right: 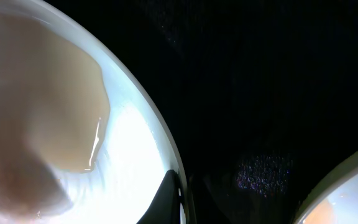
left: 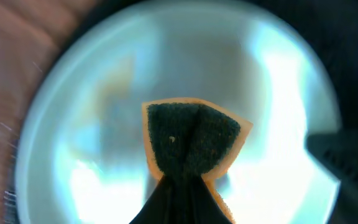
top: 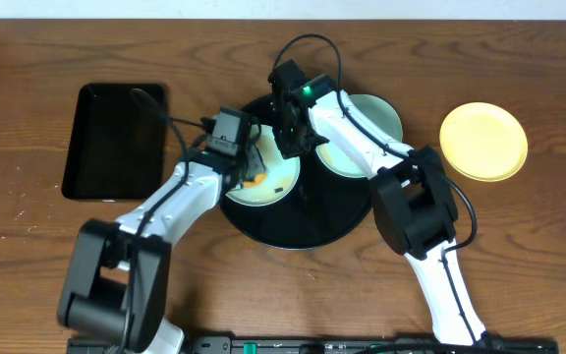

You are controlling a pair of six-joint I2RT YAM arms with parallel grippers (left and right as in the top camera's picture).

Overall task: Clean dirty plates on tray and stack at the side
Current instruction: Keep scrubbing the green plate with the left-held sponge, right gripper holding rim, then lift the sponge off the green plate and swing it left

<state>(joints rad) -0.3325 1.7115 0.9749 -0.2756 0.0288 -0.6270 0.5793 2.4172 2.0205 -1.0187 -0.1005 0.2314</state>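
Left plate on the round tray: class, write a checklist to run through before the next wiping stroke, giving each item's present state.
1. Sponge gripped in the left jaws: ok, shut on it.
2. Sponge over the left plate: ok; whether they touch, cannot tell.
3. Right jaws steadying that plate: ok, shut on its rim.
4. Left plate wiped clean: not ok, a brownish smear shows.
5. Second plate on the round tray: ok.
6. Yellow plate set aside, off the tray: ok.
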